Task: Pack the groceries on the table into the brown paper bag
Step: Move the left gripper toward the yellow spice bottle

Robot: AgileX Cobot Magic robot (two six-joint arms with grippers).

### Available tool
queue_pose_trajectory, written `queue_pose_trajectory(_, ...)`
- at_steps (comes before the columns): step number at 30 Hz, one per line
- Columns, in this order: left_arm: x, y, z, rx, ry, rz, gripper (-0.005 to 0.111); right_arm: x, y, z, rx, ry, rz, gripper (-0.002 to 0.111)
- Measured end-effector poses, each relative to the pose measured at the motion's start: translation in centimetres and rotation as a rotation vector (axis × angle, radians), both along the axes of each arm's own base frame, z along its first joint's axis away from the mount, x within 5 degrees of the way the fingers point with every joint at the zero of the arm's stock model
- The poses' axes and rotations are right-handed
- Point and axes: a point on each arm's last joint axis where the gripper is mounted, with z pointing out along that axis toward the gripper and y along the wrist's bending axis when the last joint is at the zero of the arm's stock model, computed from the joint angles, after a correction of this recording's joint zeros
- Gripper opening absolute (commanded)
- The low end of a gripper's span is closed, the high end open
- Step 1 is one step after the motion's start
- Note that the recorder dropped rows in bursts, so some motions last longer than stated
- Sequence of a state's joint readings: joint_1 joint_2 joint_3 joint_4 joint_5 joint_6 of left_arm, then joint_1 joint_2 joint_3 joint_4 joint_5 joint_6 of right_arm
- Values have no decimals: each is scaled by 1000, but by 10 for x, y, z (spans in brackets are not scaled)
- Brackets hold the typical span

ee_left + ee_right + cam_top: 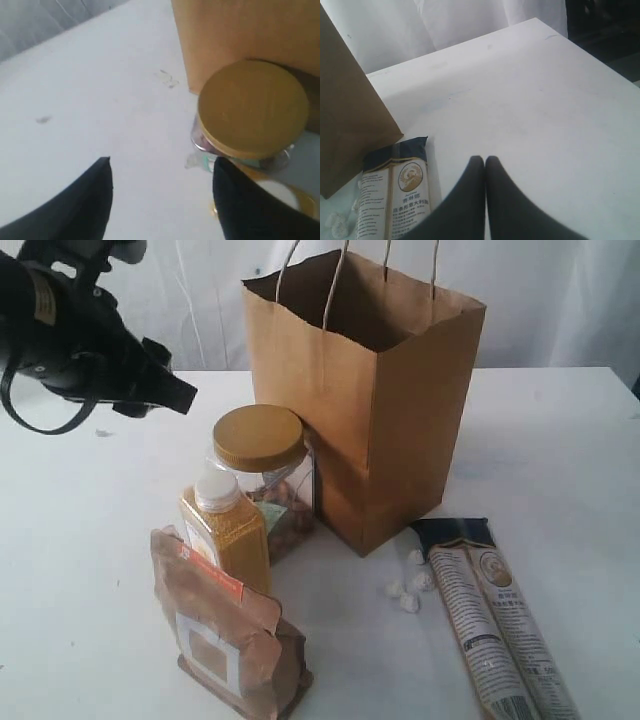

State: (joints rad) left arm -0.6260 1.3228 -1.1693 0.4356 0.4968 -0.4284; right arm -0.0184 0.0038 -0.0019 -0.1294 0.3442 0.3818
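Exterior view: the kraft paper bag (400, 410) stands upright and open on the matte white table (560, 460). Outside it stand the clear, gold-lidded jar (262, 475), the yellow-grain bottle (228, 530) and the soft brown pouch (225, 635). The long printed packet (495, 625) lies flat to the right. At least these four are left to pack, and the bag's inside is hidden. The left gripper (180, 395) hangs up-left of the jar.

Left wrist view: its black fingers stand partly apart and empty, beside the jar's smooth round lid.

Right wrist view: the right gripper (485, 200) is pressed closed on nothing, over bare table near the packet.
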Motion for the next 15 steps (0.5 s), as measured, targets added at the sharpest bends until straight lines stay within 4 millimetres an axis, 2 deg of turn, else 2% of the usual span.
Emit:
queue_pose_trajectory(5,-7,-8,-7,-130,143,21,62,0,0,0,10,-1,-3,0)
queue_pose_trajectory(9,-4,-9,-3,-123,77,-18,62,0,0,0,11,-1,-3,0)
queue_pose_trajectory(12,-1,-12,0,-136,36,-36,72,0,0,0,11,-1,-3,0)
queue_pose_trajectory(15,-1,-17,-9,-169,115,-28,90,0,0,0,11,-1,-3,0)
